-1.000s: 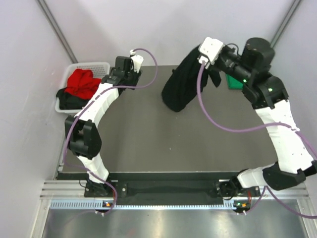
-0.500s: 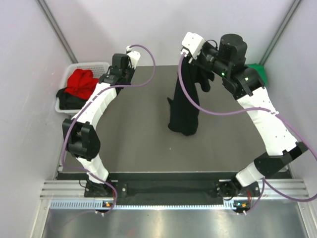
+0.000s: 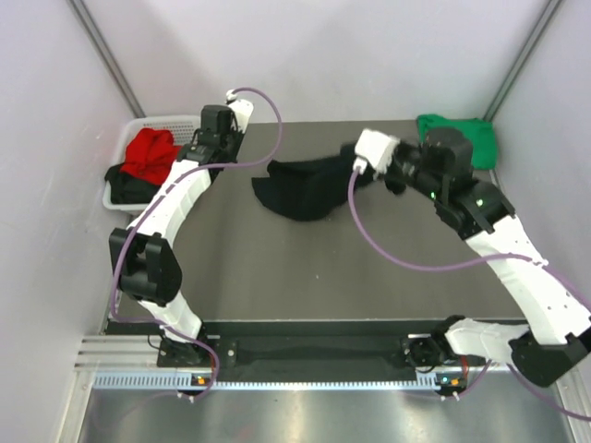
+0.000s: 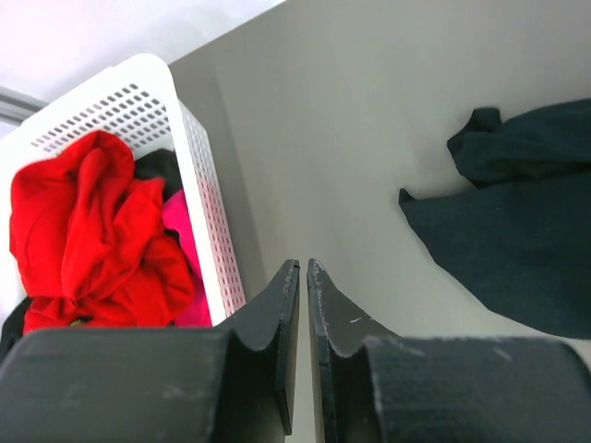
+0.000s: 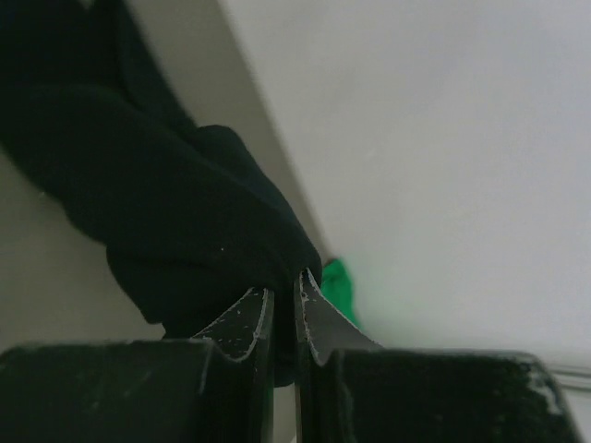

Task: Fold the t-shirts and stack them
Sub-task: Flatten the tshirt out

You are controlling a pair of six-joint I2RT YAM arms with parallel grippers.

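Note:
A large black t-shirt (image 3: 297,186) lies crumpled on the grey table (image 3: 305,268), its right end lifted. My right gripper (image 3: 351,166) is shut on a fold of that shirt (image 5: 138,185); the cloth bulges over the fingertips of the gripper (image 5: 284,281). A green t-shirt (image 3: 457,138) lies at the back right corner and shows as a green patch (image 5: 337,286) behind the jaws. My left gripper (image 3: 212,129) hovers by the basket, its jaws nearly together with nothing between them (image 4: 304,263). The black t-shirt (image 4: 526,240) lies to its right, apart from it.
A white lattice basket (image 3: 185,120) stands at the back left edge, its rim (image 4: 138,78) beside my left fingers. It holds a red t-shirt (image 4: 83,231), a pink one (image 4: 185,231) and a black one (image 3: 129,185). Pale walls close in the table.
My right arm swung the black t-shirt from hanging high at the back down onto the table, where it now lies spread leftward. The left jaws closed from wide apart.

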